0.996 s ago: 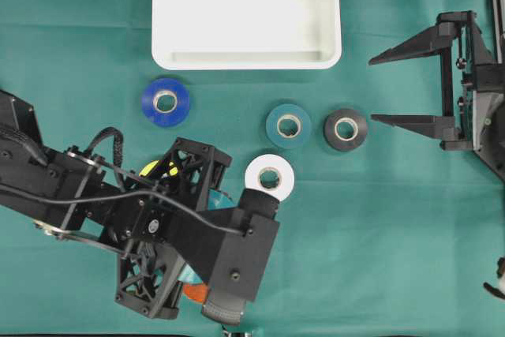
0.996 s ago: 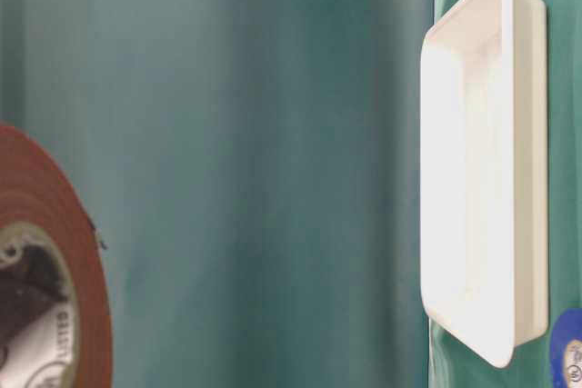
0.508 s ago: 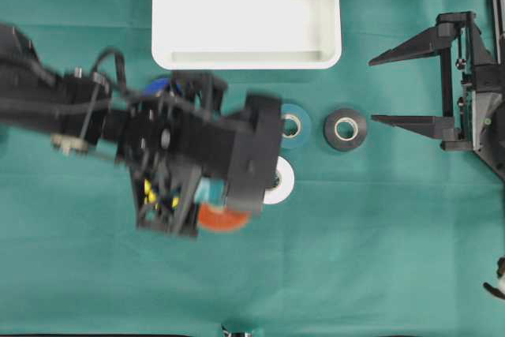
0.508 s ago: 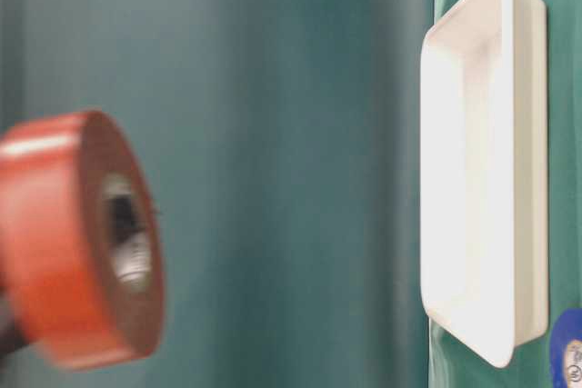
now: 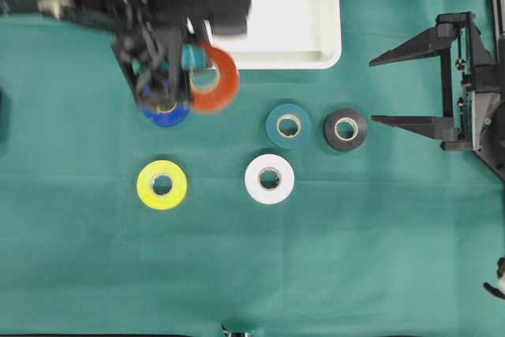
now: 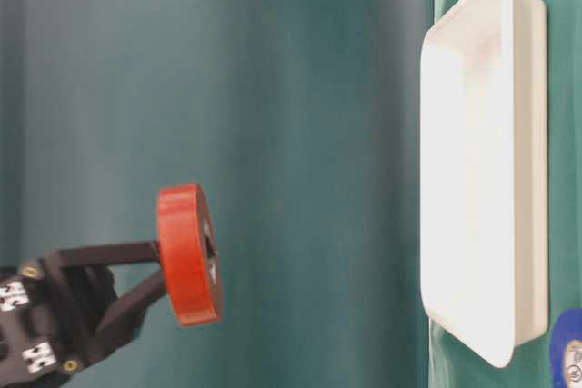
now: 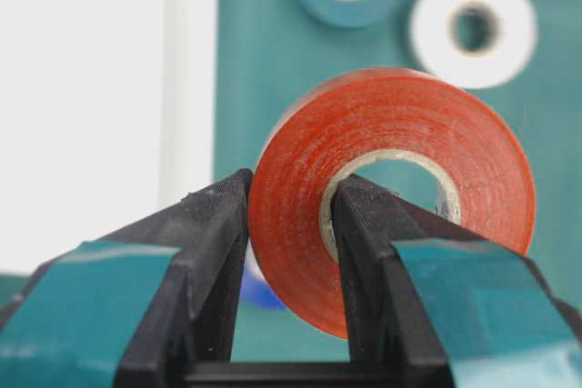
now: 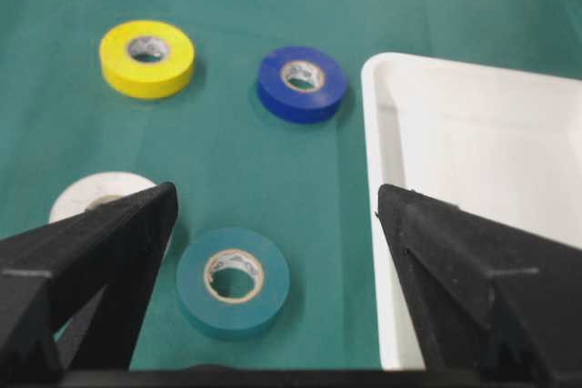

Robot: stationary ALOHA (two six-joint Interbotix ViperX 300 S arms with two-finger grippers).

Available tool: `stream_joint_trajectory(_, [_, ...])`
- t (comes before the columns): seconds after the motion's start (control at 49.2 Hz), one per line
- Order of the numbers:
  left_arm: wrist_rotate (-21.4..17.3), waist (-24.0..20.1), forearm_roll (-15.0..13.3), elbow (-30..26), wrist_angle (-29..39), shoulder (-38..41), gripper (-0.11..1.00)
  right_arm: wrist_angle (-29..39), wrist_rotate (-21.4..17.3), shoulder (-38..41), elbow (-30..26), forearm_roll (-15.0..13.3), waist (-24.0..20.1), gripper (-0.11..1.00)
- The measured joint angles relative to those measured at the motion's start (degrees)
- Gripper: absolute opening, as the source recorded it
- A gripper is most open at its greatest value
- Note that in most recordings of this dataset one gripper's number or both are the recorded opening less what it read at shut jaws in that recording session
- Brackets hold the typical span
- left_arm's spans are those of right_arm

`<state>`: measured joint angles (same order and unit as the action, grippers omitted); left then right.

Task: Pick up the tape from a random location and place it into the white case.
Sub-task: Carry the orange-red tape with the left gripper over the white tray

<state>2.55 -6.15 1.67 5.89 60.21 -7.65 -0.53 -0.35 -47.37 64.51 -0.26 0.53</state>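
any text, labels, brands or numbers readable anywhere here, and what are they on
None can be read for certain.
Left end effector body: small white marks at the lower left of the table-level view, too small and turned to read.
Red tape core: no print visible.
Blue tape, teal tape, yellow tape cores: faint specks, too blurred to read.
White case: no text.

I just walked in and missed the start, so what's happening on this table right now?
The left gripper is shut on a red tape roll, one finger through its core, carrying it in the air near the white case, which looks empty. Blue, yellow, white, teal and black rolls lie on the green cloth. The right gripper waits open at the side, holding nothing.
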Motion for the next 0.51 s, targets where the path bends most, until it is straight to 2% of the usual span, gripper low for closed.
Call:
stream_joint_trajectory(0.346, [0.0,-8.5,0.0,4.0,0.0,-2.9,0.24,0.2,0.0,0.0,0.0,0.0,0.0,0.90])
stream_joint_trajectory(0.508, [0.0,-9.8,0.1,4.7,0.0,-3.1,0.24,0.4,0.0,0.0,0.0,0.1,0.0,0.90])
